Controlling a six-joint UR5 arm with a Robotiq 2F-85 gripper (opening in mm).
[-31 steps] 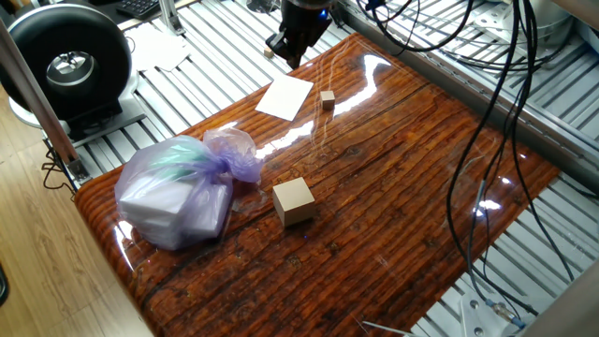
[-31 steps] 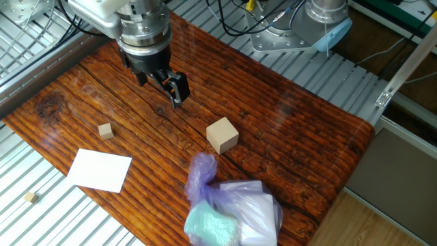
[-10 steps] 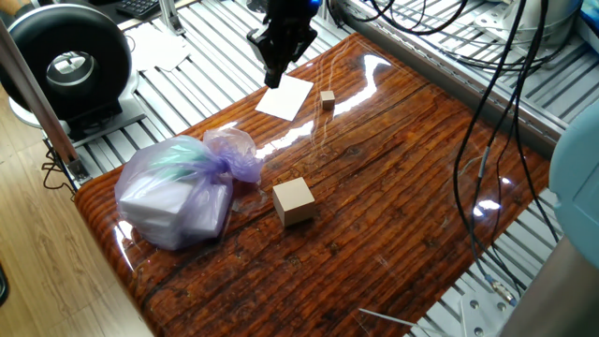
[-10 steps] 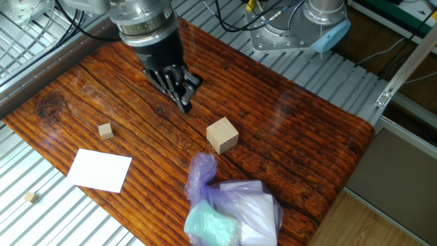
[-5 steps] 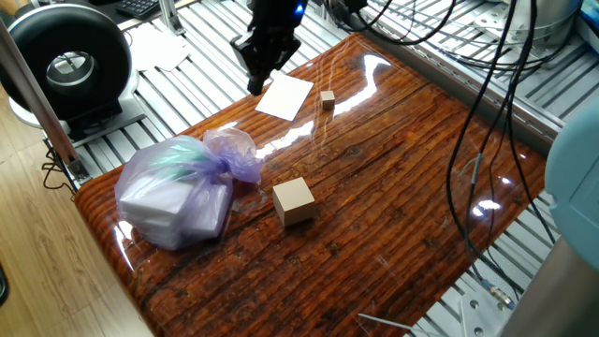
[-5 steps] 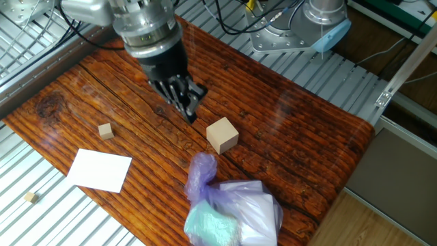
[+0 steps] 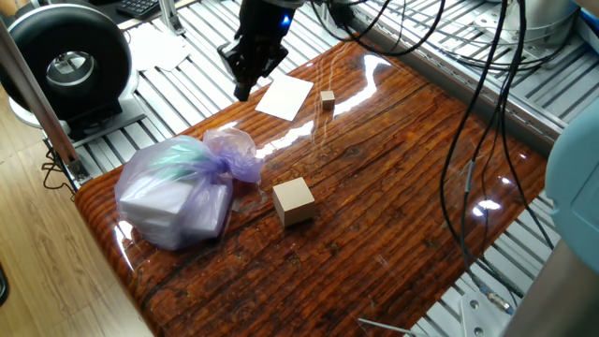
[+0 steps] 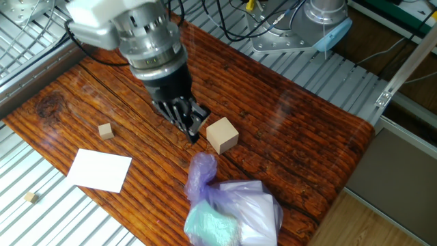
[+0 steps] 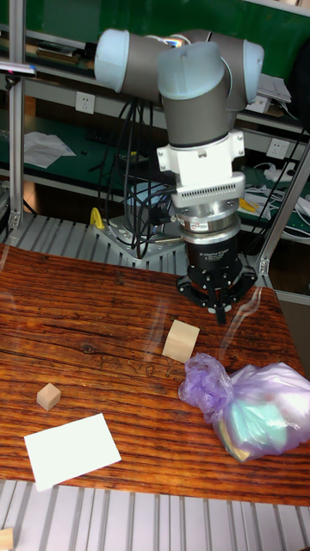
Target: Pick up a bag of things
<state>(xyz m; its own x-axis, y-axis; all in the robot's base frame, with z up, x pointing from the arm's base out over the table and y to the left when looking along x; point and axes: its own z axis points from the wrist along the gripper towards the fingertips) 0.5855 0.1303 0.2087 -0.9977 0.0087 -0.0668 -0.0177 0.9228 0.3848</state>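
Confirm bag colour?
Translucent pale purple bag, whitish and teal contents showing through. Clearest in one fixed view.

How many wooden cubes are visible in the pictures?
3: a large cube beside the gripper, a small cube near the paper sheet, and a tiny cube off the table.

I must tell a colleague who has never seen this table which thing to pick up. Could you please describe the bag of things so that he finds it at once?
Look at the glossy brown wooden table and go to the end farthest from the white paper sheet. There, beside the larger tan wooden cube, lies the bag of things. It alone is soft and bulging: translucent pale-purple plastic with a knotted ruffled top, far bigger than either cube.
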